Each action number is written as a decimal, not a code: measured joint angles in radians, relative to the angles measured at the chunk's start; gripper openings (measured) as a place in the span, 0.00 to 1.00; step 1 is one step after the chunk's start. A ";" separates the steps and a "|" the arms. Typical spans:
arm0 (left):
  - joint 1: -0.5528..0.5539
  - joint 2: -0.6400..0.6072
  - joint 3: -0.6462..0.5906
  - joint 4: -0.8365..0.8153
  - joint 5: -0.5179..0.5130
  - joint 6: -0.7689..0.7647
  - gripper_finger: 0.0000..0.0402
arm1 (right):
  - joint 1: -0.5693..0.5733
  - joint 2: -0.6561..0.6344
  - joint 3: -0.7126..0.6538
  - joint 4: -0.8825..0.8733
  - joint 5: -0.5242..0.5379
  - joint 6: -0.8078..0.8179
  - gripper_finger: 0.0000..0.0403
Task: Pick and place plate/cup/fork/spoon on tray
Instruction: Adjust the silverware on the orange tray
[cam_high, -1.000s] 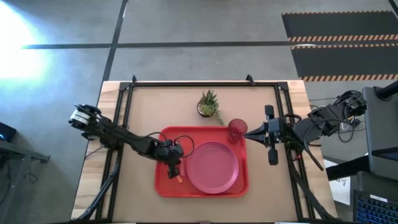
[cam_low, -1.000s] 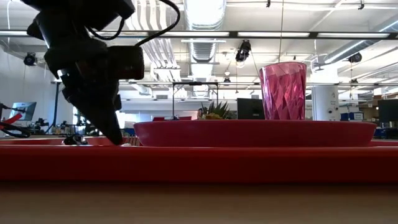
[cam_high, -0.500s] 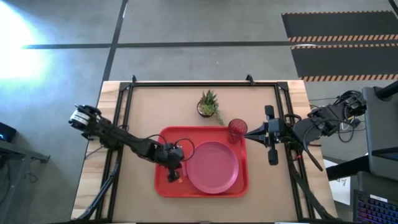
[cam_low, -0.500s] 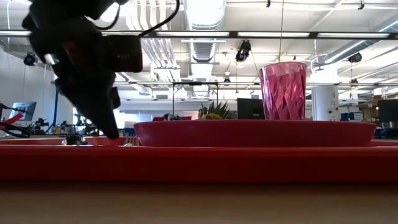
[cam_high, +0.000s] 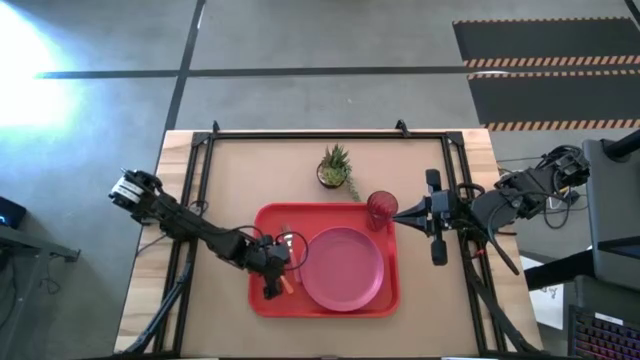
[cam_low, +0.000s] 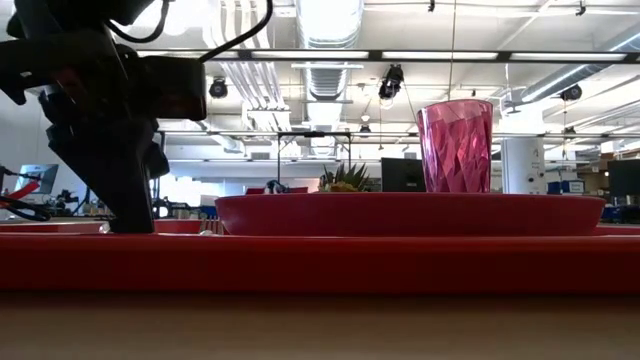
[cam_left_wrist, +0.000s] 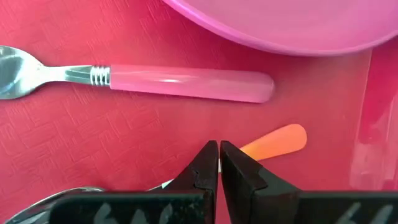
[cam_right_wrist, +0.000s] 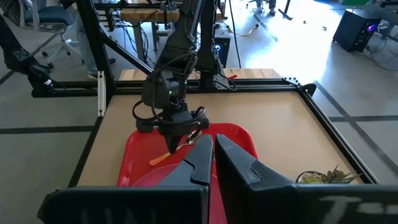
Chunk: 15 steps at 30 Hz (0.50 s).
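The left end effector (cam_left_wrist: 219, 163) hovers closed and empty over the spoon (cam_left_wrist: 273, 142) on the tray (cam_high: 325, 304), beside fork (cam_left_wrist: 186, 83), plate (cam_high: 342, 268) and cup (cam_high: 381, 209) — a careless lift could drag the spoon off; the right end effector (cam_right_wrist: 212, 155) waits closed beside the tray.

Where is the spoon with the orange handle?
In the high view the spoon lies on the tray's left part, beside the plate and the fork, under the left pincer.

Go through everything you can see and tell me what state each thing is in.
Tray: flat on table, loaded.
Plate: flat on tray.
Cup: upright, tray corner.
Fork: lying on tray.
Spoon: lying on tray.
Left gripper: shut, empty, over spoon.
Right gripper: shut, beside cup.
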 joint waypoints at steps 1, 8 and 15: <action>0.000 0.000 0.000 0.000 0.000 0.000 0.00 | 0.000 0.000 0.000 0.000 0.000 0.000 0.02; 0.000 0.000 0.000 0.000 -0.003 0.000 0.00 | 0.000 0.003 0.000 0.000 0.000 0.001 0.02; 0.000 0.034 -0.002 0.003 -0.003 -0.005 0.00 | 0.000 0.003 0.000 0.002 0.000 0.001 0.02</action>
